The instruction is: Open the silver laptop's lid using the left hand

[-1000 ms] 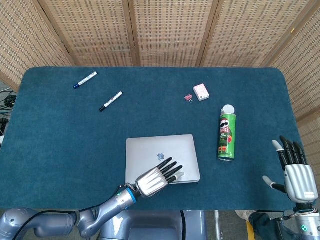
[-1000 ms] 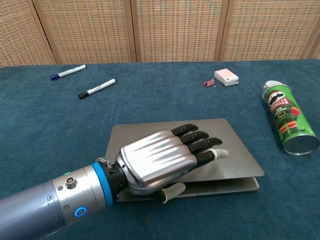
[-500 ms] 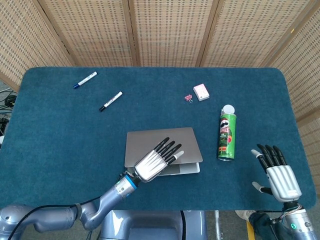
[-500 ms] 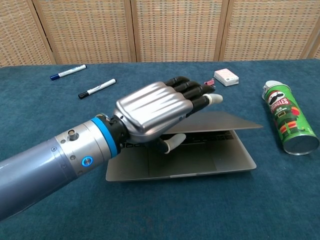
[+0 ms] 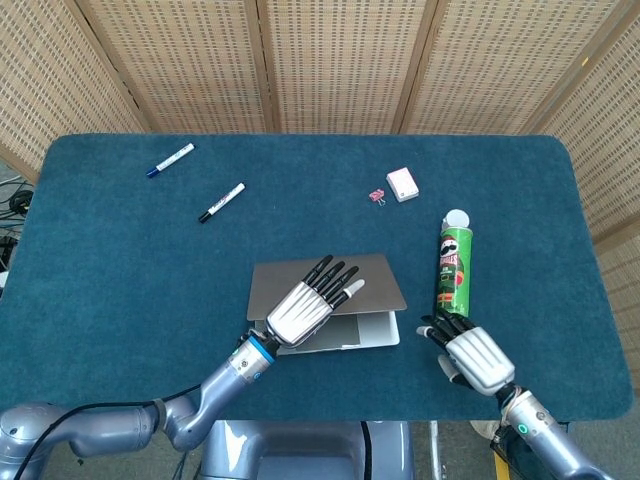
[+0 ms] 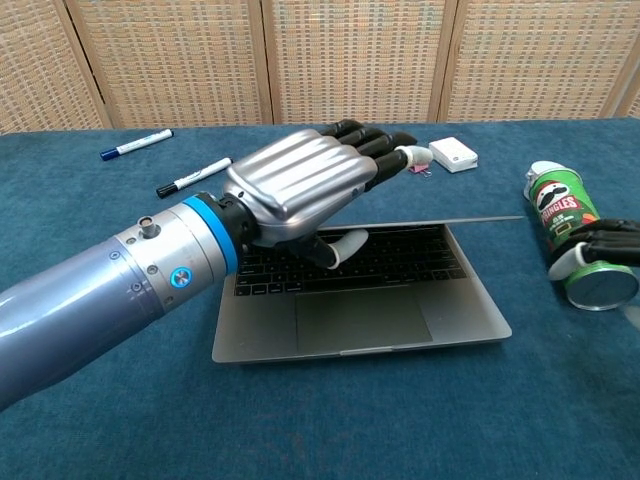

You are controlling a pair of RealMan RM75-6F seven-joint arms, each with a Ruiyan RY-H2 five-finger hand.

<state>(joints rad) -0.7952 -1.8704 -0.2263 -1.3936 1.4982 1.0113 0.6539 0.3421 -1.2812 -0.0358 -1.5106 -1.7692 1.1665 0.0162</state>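
The laptop [image 6: 360, 300] lid is being lifted by the left robot hand [image 6: 300, 195]; if jerked, it could slip free.

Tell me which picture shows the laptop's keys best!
The chest view. It looks under the half-raised lid, so the rows of black keyboard keys and the trackpad show, partly behind the left hand. From above, the head view shows only the laptop lid's back and a strip of base.
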